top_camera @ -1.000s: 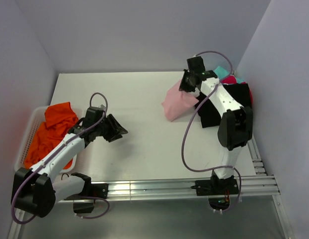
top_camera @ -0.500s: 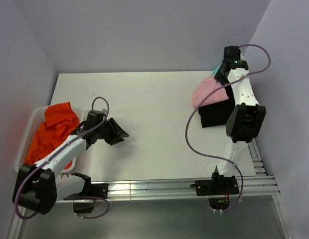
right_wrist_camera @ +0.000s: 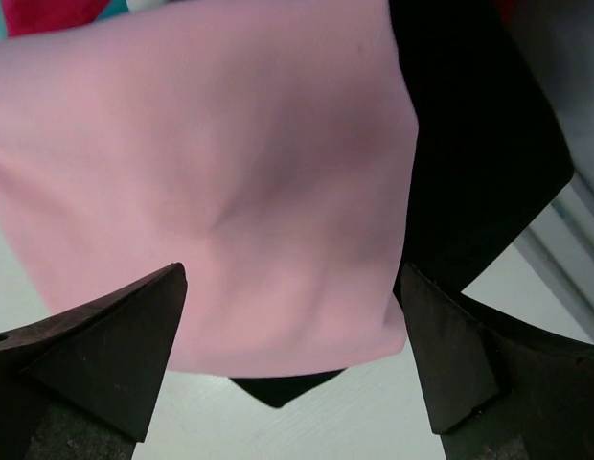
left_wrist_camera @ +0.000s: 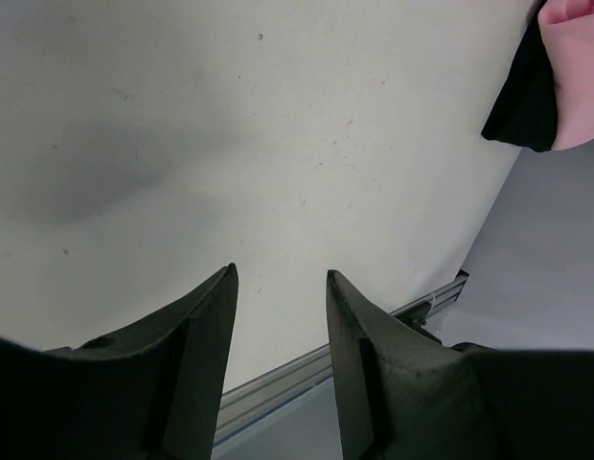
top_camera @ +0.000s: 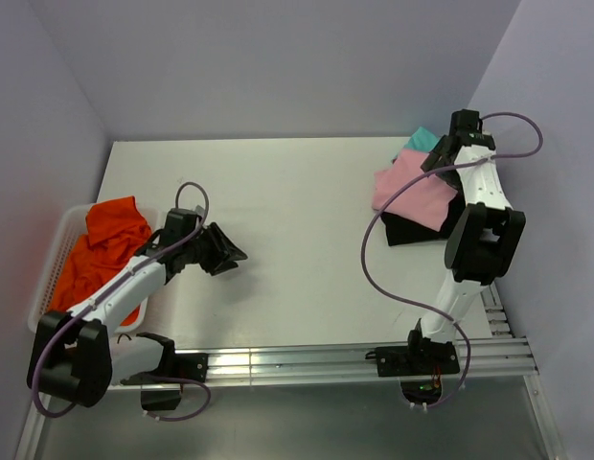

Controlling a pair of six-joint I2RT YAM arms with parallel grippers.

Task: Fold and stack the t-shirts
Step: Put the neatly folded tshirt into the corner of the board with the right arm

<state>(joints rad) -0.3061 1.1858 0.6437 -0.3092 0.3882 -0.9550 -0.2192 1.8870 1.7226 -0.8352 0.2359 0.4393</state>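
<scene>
rail: metal rail (top_camera: 354, 356) runs along the near edge of the counter (top_camera: 278, 192), with both arm bases on it
left hand: left hand (top_camera: 223, 251) is near-left, low over bare counter, pointing right; it is about half-spread with nothing between the fingers (left_wrist_camera: 206, 331); well apart from every shirt
basket: white mesh basket (top_camera: 48, 268) sits at the left edge of the counter, just left of the left arm
orange t-shirt: orange t-shirt (top_camera: 103, 247) lies crumpled in the basket, unfolded, with its far part bunched up over the basket's far end
counter middle: bare white surface between the two arms
black t-shirt: black t-shirt (top_camera: 404, 230) lies flat on the counter at the right side, low in the stack; its near and right edges stick out from under the pink one
pink t-shirt: light pink t-shirt (top_camera: 412, 190) lies folded on top of the black one, slightly rotated, with its left corner hanging past the black edge over the counter
right hand: right hand (top_camera: 439, 159) is far right, above the far part of the pink t-shirt; its fingers are spread wide and grip nothing; the wrist view shows pink cloth below the gap
magenta t-shirt: magenta t-shirt (right_wrist_camera: 48, 11) shows as a sliver past the far edge of the pink one, in the wrist view only
teal t-shirt: teal t-shirt (top_camera: 423, 140) peeks out at the far end of the stack, near the back wall, partly behind the right arm
</scene>
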